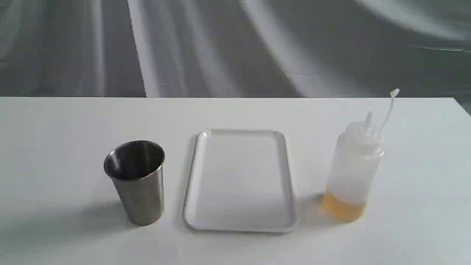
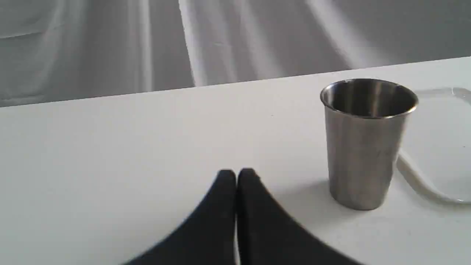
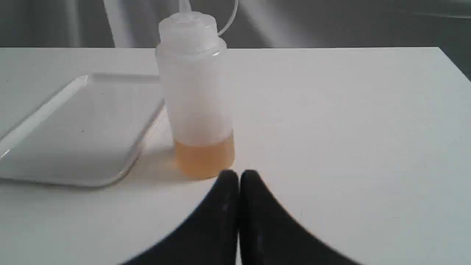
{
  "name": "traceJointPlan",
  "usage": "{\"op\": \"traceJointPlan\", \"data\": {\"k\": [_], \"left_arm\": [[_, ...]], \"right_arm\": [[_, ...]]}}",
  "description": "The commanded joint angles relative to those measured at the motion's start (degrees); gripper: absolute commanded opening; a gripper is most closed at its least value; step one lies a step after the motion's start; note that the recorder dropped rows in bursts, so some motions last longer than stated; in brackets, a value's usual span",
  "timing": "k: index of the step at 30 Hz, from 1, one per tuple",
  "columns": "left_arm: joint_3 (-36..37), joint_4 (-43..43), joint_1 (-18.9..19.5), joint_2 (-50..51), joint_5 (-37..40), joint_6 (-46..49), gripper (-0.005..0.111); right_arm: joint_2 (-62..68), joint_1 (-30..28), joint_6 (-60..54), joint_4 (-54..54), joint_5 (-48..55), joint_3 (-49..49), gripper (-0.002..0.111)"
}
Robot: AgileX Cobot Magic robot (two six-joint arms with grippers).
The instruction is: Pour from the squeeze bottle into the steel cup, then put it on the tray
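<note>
The upright squeeze bottle [image 1: 351,173], at the exterior frame's right, was found just ahead of the right gripper [image 3: 238,175], its jaws closed and empty.

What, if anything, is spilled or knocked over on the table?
Nothing stands out. The steel cup and the squeeze bottle both stand upright on the table, one on each side of the tray, which lies flat and bare. No puddle or drips show anywhere.
</note>
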Motion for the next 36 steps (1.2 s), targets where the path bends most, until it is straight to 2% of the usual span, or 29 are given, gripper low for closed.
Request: {"op": "traceJointPlan", "data": {"k": [1, 19, 30, 36], "left_arm": [[0.3, 0.0, -0.3, -0.1, -0.4, -0.1, 0.0], [0.3, 0.0, -0.3, -0.1, -0.4, -0.3, 0.0], [0.3, 0.0, -0.3, -0.1, -0.4, -0.1, 0.0], [0.3, 0.0, -0.3, -0.1, -0.4, -0.2, 0.0]], "right_arm": [[-0.4, -0.2, 0.2, -0.1, -0.1, 0.2, 0.0], [-0.4, -0.2, 0.2, 1.1, 0.6, 0.0, 0.0], [0.3, -0.2, 0.2, 1.1, 11.2, -16.6, 0.0], [6.7, -0.2, 0.2, 1.1, 14.4, -25.4, 0.0]]}}
